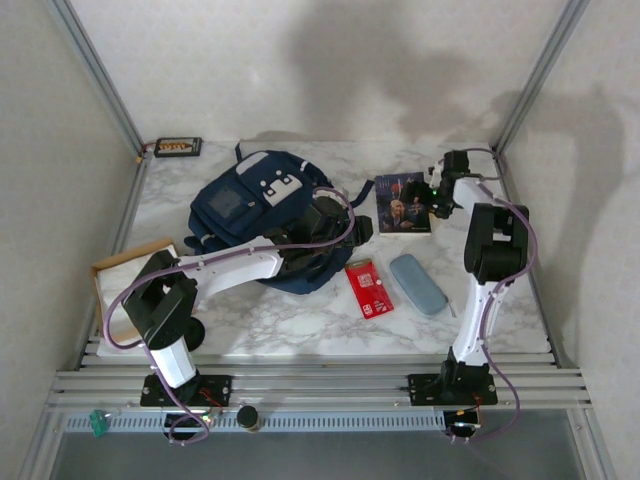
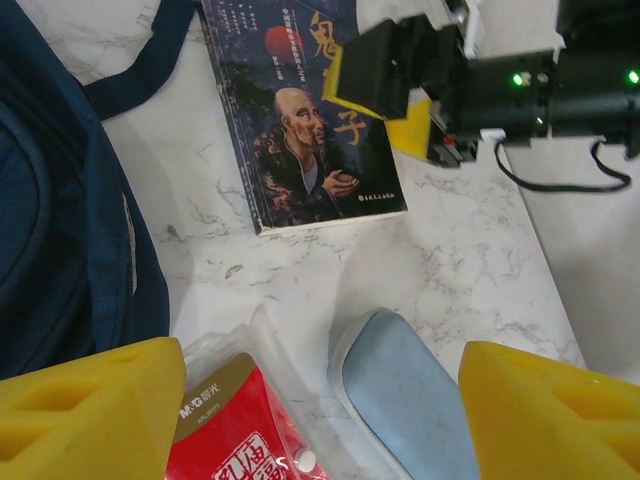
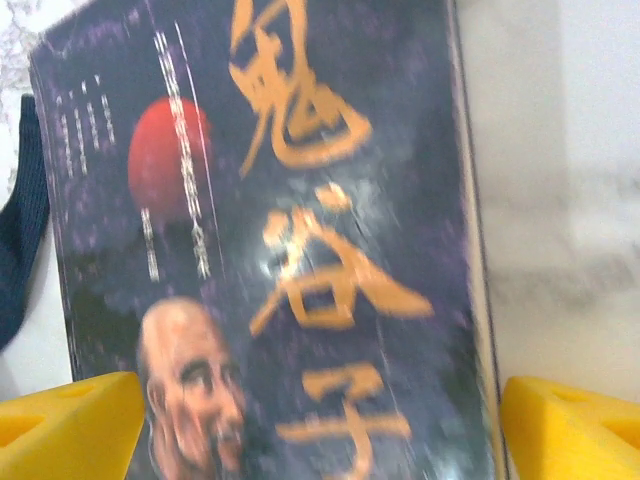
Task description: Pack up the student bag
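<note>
Top view. The student bag lies flat on the marble table, at about 10 o'clock from the table's centre, with its front pocket facing up. My left arm crosses its near side, so I cannot tell whether the main compartment is open. The loose items sit in a cluster from 2 to 4 o'clock of the bag: a book, a red packet and a grey-blue case. I judge that they are set there to be within reach of both arms, and that none is packed yet.

Right wrist view. My right gripper hangs low over the book, which lies cover up and must therefore be taken by its edges. The jaws are spread wide, one finger over the cover and the other at the right long edge. They have not closed on it, and I cannot tell whether a pad touches it.

Left wrist view. My left gripper hovers at the bag's 3 o'clock side, above the red packet and the case. Its jaws are parted, and it holds and touches nothing. It is probably waiting near the bag to hold it steady or open
</note>
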Robot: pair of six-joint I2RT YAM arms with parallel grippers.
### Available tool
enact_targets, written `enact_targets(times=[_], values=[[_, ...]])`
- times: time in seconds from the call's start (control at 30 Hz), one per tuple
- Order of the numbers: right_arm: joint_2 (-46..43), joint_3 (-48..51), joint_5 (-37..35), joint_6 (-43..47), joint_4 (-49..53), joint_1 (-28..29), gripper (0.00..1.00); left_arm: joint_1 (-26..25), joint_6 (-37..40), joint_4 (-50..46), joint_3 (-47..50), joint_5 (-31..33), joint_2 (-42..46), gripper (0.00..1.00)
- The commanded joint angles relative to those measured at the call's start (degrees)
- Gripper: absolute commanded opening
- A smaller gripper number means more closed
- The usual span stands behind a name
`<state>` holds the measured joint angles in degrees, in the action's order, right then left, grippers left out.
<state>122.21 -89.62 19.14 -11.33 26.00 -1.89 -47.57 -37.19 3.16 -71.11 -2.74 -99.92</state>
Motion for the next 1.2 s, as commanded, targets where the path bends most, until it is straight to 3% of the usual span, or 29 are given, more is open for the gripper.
enact_targets(times=[0.0,0.3,0.77,1.0,1.17], values=[[-3.8,3.5,0.2,-1.5,-1.7,-1.1,0.89,-0.1,-1.0,1.5,0.9,1.5,-0.4,0.72],[-2.6,5.9,3.3,-0.8,-2.8,0.3,0.81,0.2,-2.8,2.4,1.8,1.8,-0.5,0.73],[-6.3,9.8,11.6,-1.8,-8.8,1.9,0.56,0.8,-4.4,3.9,2.8,0.8,-1.5,0.73],[-4.2,9.3,14.1,-3.6,-11.4,2.9,0.48,1.1,-4.6,4.0,3.2,0.9,-1.4,0.73],[-3.5,8.2,8.2,-5.3,-9.0,3.7,0.50,1.5,-4.8,4.2,4.1,1.0,-1.1,0.73]])
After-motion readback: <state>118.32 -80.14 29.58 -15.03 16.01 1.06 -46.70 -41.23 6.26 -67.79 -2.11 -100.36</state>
